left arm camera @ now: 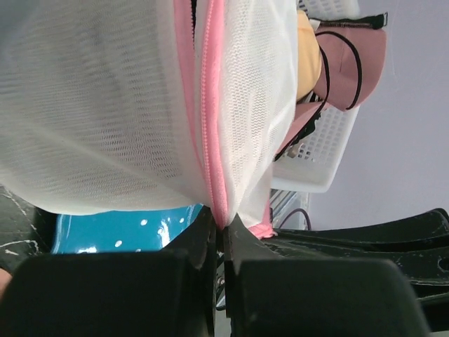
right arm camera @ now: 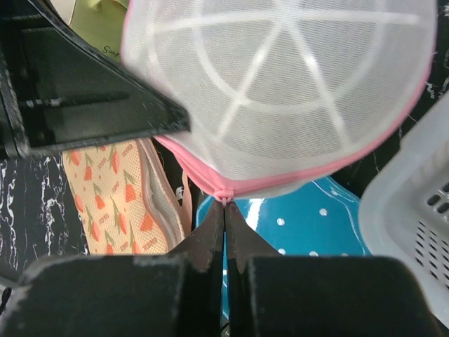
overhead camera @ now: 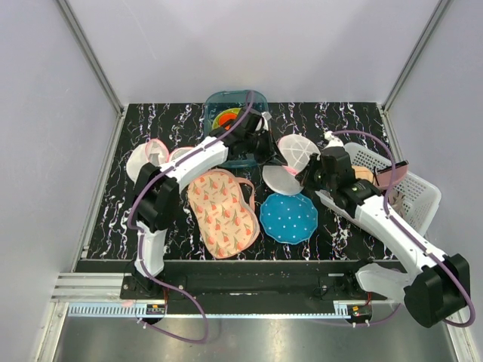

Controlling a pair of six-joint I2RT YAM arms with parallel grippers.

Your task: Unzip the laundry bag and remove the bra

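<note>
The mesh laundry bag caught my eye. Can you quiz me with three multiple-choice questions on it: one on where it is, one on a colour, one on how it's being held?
1. Where is the laundry bag?
A. in the white basket
B. between the left end effector and the right end effector
C. flat on the floral cloth

2. What colour is its zip trim?
A. pink
B. green
C. black

3. How does the right end effector stand?
A. wide open
B. shut on nothing
C. shut on the bag's trim

Answers:
1. B, each wrist view shows its own fingers pinching the bag's edge.
2. A, the trim shows pink in both wrist views.
3. C, its fingers meet on the pink trim.
</note>
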